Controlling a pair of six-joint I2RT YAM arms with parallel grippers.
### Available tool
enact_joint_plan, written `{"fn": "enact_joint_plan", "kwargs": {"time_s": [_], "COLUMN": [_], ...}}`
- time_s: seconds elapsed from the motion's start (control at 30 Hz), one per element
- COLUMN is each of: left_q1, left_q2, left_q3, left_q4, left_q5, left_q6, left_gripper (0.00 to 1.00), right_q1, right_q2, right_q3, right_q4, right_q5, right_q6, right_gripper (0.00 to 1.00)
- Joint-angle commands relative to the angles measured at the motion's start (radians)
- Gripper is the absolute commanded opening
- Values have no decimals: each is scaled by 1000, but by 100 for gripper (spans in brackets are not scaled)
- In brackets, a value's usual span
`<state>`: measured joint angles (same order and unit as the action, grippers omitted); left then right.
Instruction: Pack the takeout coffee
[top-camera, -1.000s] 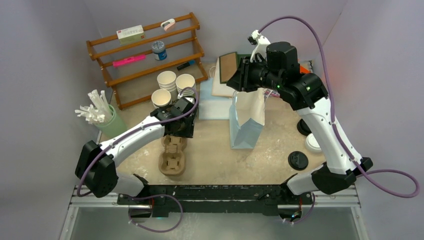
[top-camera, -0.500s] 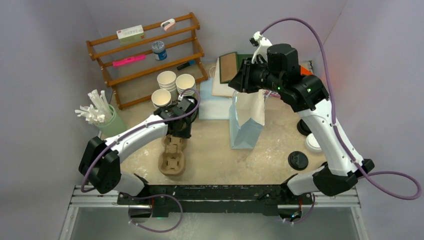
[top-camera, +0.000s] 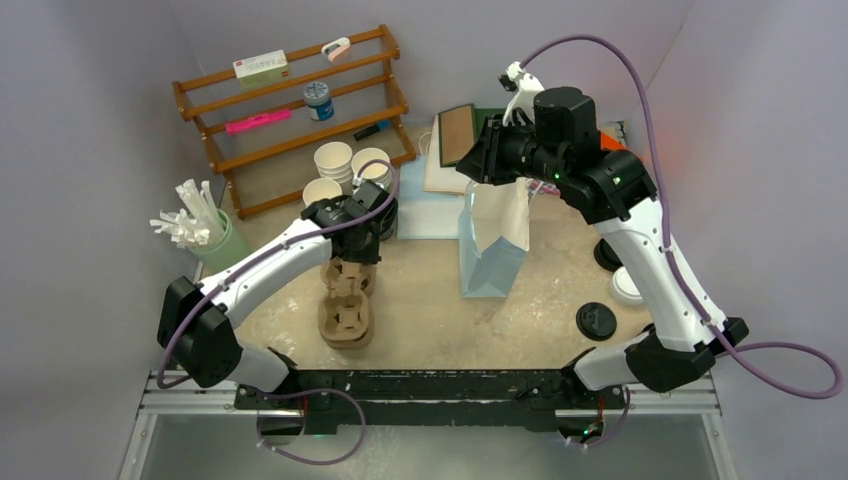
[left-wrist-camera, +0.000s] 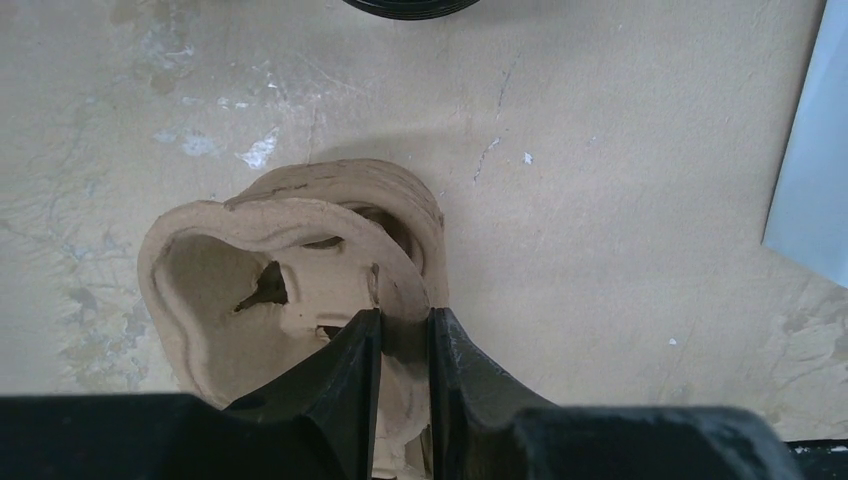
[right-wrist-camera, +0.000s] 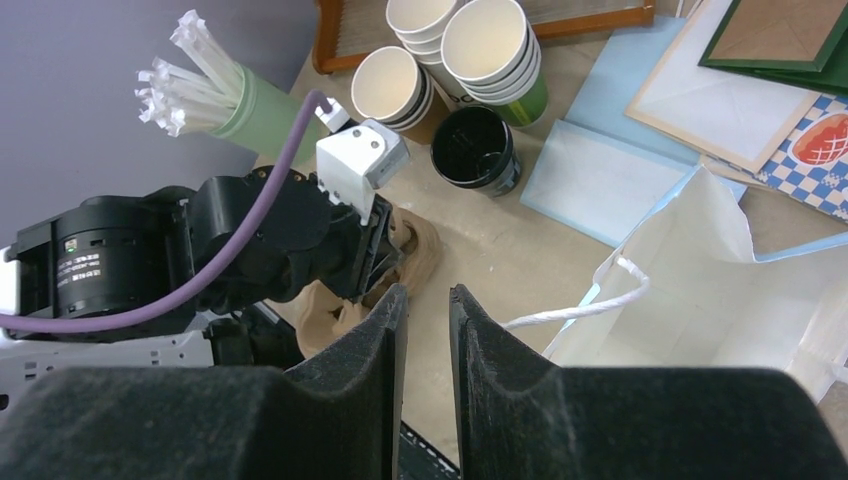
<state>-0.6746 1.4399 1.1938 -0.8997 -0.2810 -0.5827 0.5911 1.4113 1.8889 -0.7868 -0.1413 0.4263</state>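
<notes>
A loose white lid lies at the right edge of the table, partly behind my right arm and far from both grippers. My left gripper (left-wrist-camera: 403, 322) (top-camera: 360, 248) is shut on the raised rim of a brown cardboard cup carrier (left-wrist-camera: 270, 280) (top-camera: 345, 305). A pale blue and white paper bag (top-camera: 495, 245) (right-wrist-camera: 700, 280) stands open in the middle. High above it, my right gripper (right-wrist-camera: 428, 300) (top-camera: 487, 150) has its jaws a narrow gap apart with nothing between them. The bag's white string handle (right-wrist-camera: 590, 305) runs up to the outside of its right finger.
A wooden rack (top-camera: 290, 110) stands at the back left, with stacked lidless cups (top-camera: 340, 165) and a black-inside cup (right-wrist-camera: 475, 150) in front of it. A green holder of wrapped straws (top-camera: 205, 235) is at the left. Black lids (top-camera: 597, 321) lie at the right. Envelopes and cards (top-camera: 450, 150) lie behind the bag.
My left jaws have closed onto the carrier's rim, and the wrist has shifted a little toward the rack with the carrier's far end. The right arm has barely moved.
</notes>
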Motion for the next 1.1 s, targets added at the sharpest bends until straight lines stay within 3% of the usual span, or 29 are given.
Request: {"fn": "enact_joint_plan", "kwargs": {"time_s": [0.0,0.2,0.33,0.43,0.6,1.07], "left_q1": [4,4,3,-9,-27,-187], "left_q2": [-22,-18,-9,-17,-10,202], "left_q3": [82,187,289,285,211,211], "left_q4": [-73,-152,-175,-117,-17,206], "left_q5": [-38,-23,97,220,275,154], "left_q6": [-5,5,-13,-47,-119,-209], "left_gripper": [22,21,20,18,18,26], "right_q1": [7,7,6,6,6,6], "right_q2": [-8,-9,-26,-53,-106,-206], "right_q3": [-14,-15,-12,-29,-63,-124], "right_q4": [44,42,8,-2,-7,-40], "right_q5": [-1,4,60,133,240,303], "right_q6": [-4,-2,-3,-2,7,25], "right_gripper": [24,24,23,23,23,24]}}
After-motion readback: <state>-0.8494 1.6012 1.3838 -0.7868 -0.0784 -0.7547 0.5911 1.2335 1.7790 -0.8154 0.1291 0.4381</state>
